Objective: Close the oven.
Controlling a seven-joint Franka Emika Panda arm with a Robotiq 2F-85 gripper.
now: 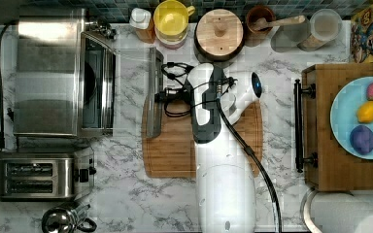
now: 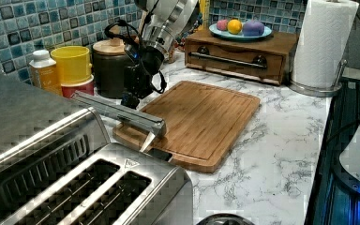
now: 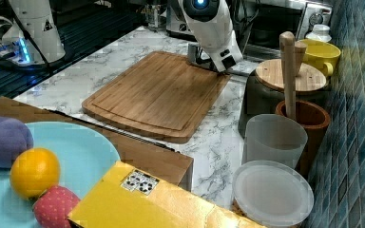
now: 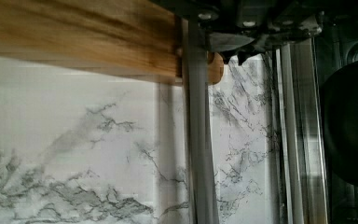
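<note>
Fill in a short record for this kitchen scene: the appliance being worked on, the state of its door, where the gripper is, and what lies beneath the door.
appliance: oven
door state: door dropped open, roughly level
gripper position: gripper at the door's handle
under the door edge: cutting board on the marble counter
nearby appliance: toaster

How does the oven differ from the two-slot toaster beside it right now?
The oven is the larger box with a glass door dropped open over the counter; the toaster is smaller, with two open slots on top and no door. The hand sits at the oven door, not the toaster. Both are brushed steel.
</note>
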